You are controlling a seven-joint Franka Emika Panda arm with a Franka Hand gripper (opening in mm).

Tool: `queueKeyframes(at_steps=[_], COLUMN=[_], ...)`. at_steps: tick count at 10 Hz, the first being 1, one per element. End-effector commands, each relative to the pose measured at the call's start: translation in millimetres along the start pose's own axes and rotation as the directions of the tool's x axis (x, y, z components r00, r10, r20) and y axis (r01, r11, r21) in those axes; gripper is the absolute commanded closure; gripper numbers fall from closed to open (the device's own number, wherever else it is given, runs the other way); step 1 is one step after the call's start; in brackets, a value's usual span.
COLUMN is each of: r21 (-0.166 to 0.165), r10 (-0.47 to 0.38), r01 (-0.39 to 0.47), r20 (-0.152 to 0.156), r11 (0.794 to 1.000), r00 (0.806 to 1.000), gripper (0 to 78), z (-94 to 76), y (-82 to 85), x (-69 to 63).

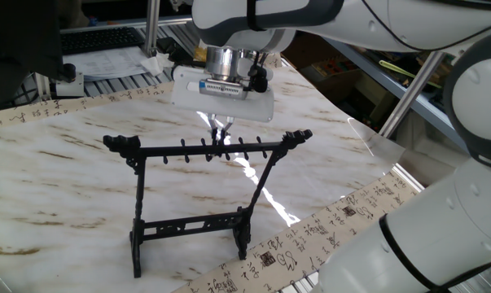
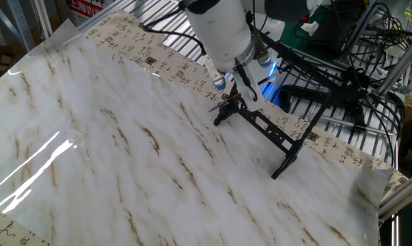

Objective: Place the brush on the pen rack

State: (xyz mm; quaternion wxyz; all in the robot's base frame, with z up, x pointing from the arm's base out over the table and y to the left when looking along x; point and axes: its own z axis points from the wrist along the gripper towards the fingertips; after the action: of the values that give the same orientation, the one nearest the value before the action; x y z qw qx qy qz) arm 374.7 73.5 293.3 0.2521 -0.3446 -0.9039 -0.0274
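The black pen rack (image 1: 168,151) stands on the marble table, its top bar of pegs running left to right; in the other fixed view the pen rack (image 2: 275,134) is seen from above near the table's far edge. My gripper (image 1: 220,124) hangs right above the middle of the top bar, shut on the thin dark brush (image 1: 218,135). From the other side the brush (image 2: 221,104) lies nearly level and pokes out to the left of the fingers (image 2: 248,93), at the height of the rack's top. Whether it touches a peg I cannot tell.
Strips of calligraphy paper (image 1: 310,236) border the marble top (image 2: 110,150). A keyboard (image 1: 98,39) and papers lie behind the table. Metal posts (image 1: 412,81) and a tangle of cables and black frames (image 2: 335,75) crowd the rack's side.
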Motion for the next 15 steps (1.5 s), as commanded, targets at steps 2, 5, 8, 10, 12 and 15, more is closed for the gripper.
queueKeyframes(at_steps=[2,5,8,10,12,15], r21=[0.003,0.034,0.041,0.042,0.035,0.034], r10=[0.000,0.022,0.049,0.059,0.068,0.086], r01=[0.001,-0.021,-0.048,-0.057,-0.067,-0.085], r20=[-0.015,-0.047,-0.035,-0.034,-0.033,-0.024], r11=[1.000,0.999,0.998,0.997,0.997,0.996], r00=[1.000,0.999,0.998,0.998,0.997,0.996], gripper=[76.4,76.4,76.4,76.4,76.4,76.4], z=[4.3,7.7,12.4,12.9,13.5,13.5], y=[0.0,0.6,1.8,2.4,3.2,3.3], x=[1.5,1.6,1.7,1.4,1.1,1.1])
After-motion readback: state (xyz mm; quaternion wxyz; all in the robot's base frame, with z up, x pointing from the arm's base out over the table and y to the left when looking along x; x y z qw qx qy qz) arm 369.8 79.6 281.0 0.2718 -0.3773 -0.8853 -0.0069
